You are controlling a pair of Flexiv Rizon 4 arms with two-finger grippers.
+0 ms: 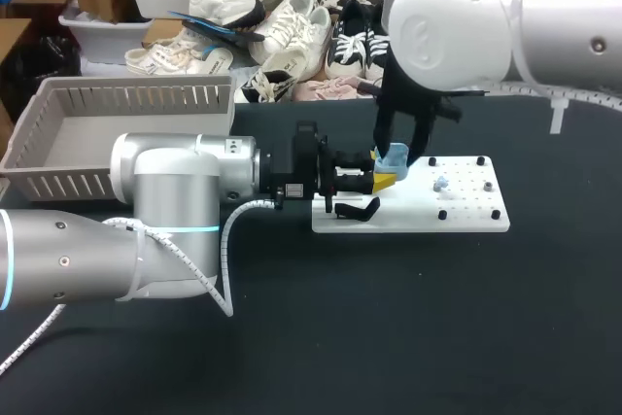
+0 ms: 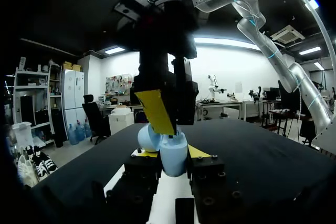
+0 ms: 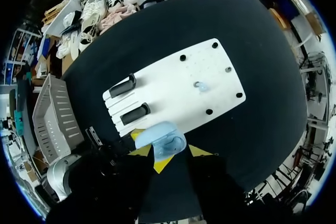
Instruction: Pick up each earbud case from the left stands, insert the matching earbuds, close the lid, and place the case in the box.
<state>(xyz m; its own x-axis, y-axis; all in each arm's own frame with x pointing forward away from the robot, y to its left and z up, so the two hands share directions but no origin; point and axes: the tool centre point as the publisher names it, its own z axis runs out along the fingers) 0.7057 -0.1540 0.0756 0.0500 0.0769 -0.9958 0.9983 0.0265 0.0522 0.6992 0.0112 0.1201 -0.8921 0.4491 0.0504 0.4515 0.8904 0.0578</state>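
A light blue earbud case (image 1: 395, 156) with its lid up is held just above the white board's (image 1: 466, 213) left part. My left gripper (image 1: 381, 180) is shut on the case (image 2: 172, 155), with a yellow tip on each side of it. My right gripper (image 1: 401, 150) hangs straight over the case, fingers apart, and one yellow fingertip (image 2: 155, 111) stands close above the lid. From the right wrist the open case (image 3: 163, 138) lies directly under that gripper (image 3: 168, 155). One pale earbud (image 1: 439, 183) (image 3: 201, 85) rests on the board.
Two black stands (image 3: 122, 85) (image 3: 135, 114) lie on the board's (image 3: 173, 72) left end, one of them (image 1: 357, 209) beside my left gripper. A grey slatted basket (image 1: 58, 167) (image 3: 50, 114) sits at the table's far left. Small black pegs dot the board's corners.
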